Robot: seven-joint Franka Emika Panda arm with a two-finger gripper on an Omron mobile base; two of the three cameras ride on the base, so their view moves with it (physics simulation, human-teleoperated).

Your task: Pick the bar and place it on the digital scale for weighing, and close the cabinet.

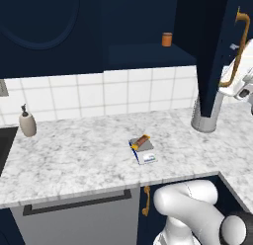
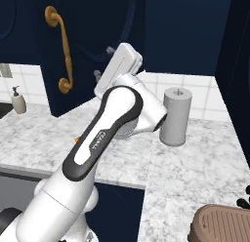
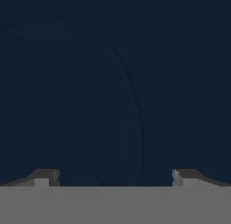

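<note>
The orange-brown bar [image 1: 142, 140] with its yellow end lies across the grey platform of the digital scale [image 1: 144, 152], mid-counter. The navy cabinet door [image 1: 213, 51] stands swung open at the right, brass handle [image 1: 237, 46] on its outer edge. My gripper [image 2: 103, 62] is up against the door's arched panel [image 2: 93, 36], to the right of the handle [image 2: 62, 48]. In the hand view the door panel [image 3: 113, 83] sits very near, and the gripper [image 3: 115, 175] is open, its fingertips [image 3: 45, 177] wide apart with nothing between them.
A grey cylinder [image 1: 204, 118] stands on the counter below the open door. An orange can [image 1: 167, 39] sits on the cabinet shelf. A soap dispenser [image 1: 27, 123] is at the left near the sink [image 1: 4, 145]. A brown ribbed object [image 2: 222, 226] lies front right.
</note>
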